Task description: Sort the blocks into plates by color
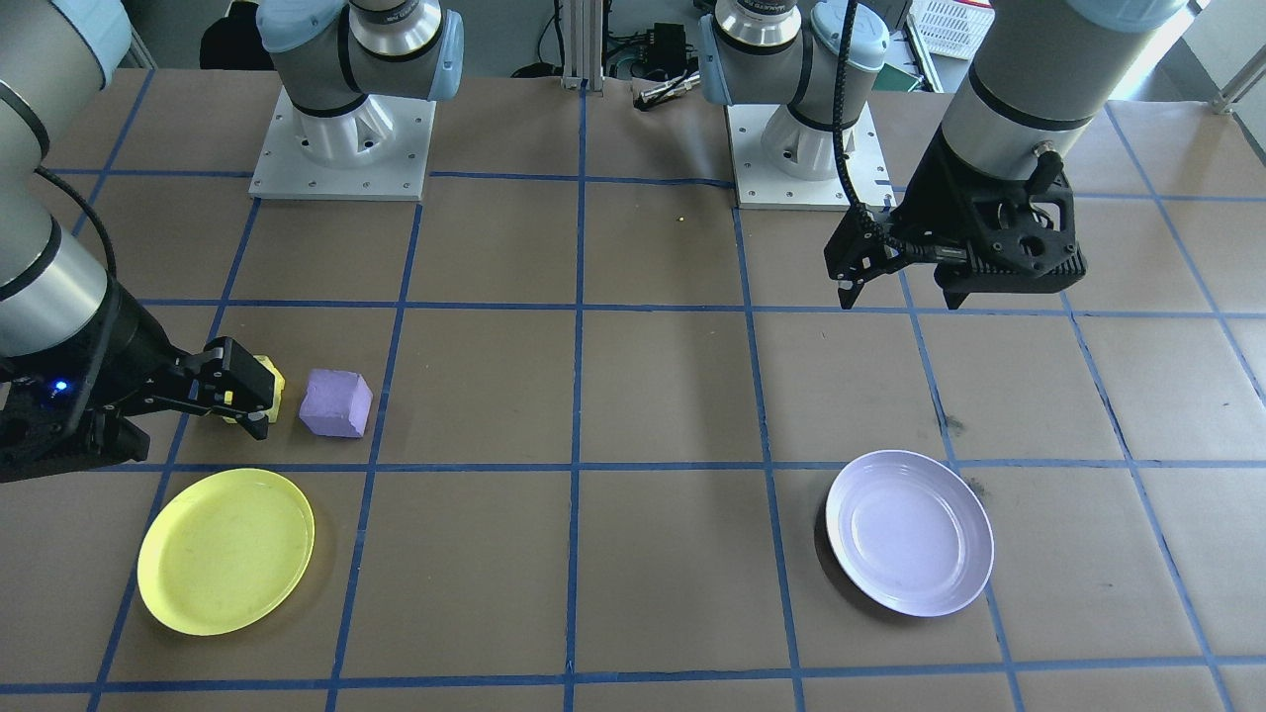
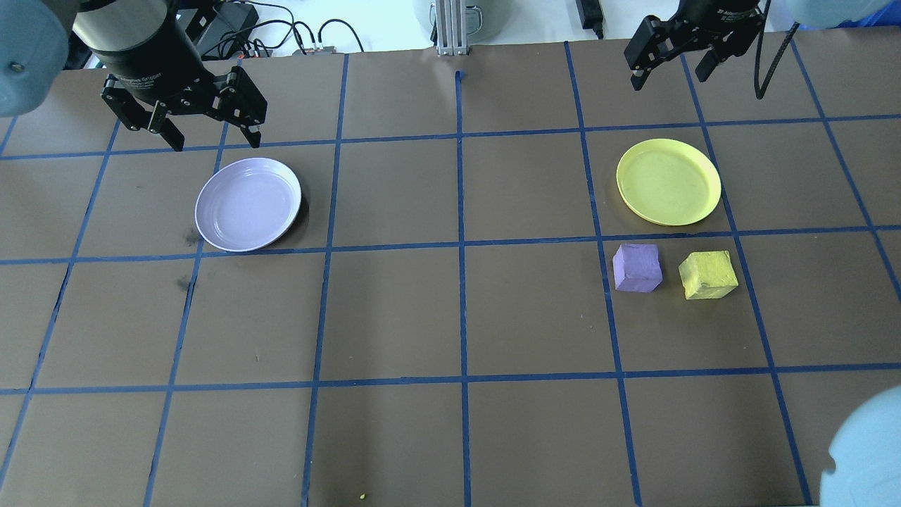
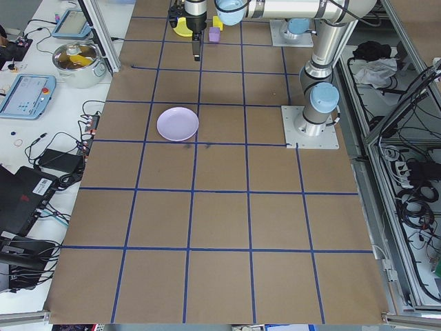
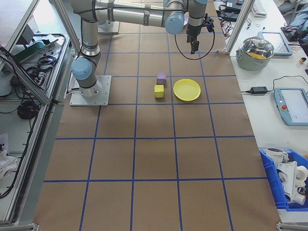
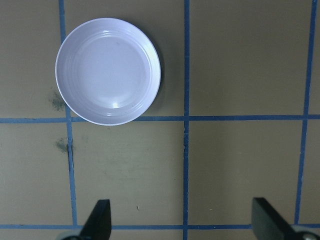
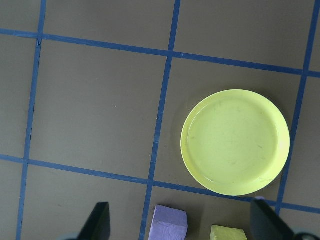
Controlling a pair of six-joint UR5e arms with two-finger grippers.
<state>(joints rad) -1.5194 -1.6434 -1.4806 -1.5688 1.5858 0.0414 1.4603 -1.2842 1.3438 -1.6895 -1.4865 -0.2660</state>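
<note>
the yellow block (image 2: 708, 274) and purple block (image 2: 637, 267) are sitting side by side on the table (image 2: 450, 317), just beside the yellow plate (image 2: 669, 182). the lavender plate (image 2: 248, 204) is lying well apart. the left gripper (image 2: 184, 123) and right gripper (image 2: 674, 53) are hanging above, jaws spread, holding nothing.

Brown counter (image 2: 457, 317) with blue tape grid; steel pot (image 4: 259, 51) at 2 o'clock, blue bin (image 4: 288, 185) at 4.
</note>
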